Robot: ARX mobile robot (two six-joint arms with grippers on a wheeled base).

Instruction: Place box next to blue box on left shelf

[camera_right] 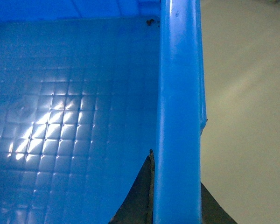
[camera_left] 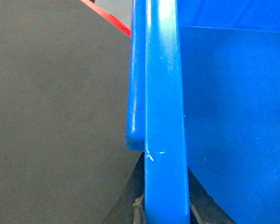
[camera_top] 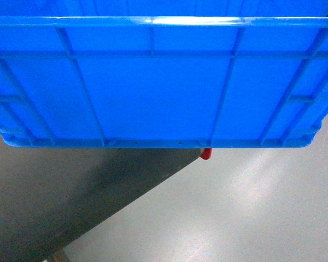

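Box carried in both hands, shelf not yet in view

The box (camera_top: 153, 93) fills the upper head view, its ribbed side wall facing the camera and its bottom edge clear of the grey floor (camera_top: 235, 218), so I judge this the carry step, with the placing not yet begun. The left hand (camera_left: 163, 212) has dark fingers either side of the box's left rim and looks closed on it; the right hand (camera_right: 175, 205) straddles the right rim the same way, with the gridded box bottom visible inside. A red floor line (camera_left: 109, 17) and a small red object (camera_top: 206, 154) show below the box. Neither the left shelf nor the other blue box is visible; the next move calls for bringing the rack into sight, then lining up beside the crate there. No brand, label or writing can be read.
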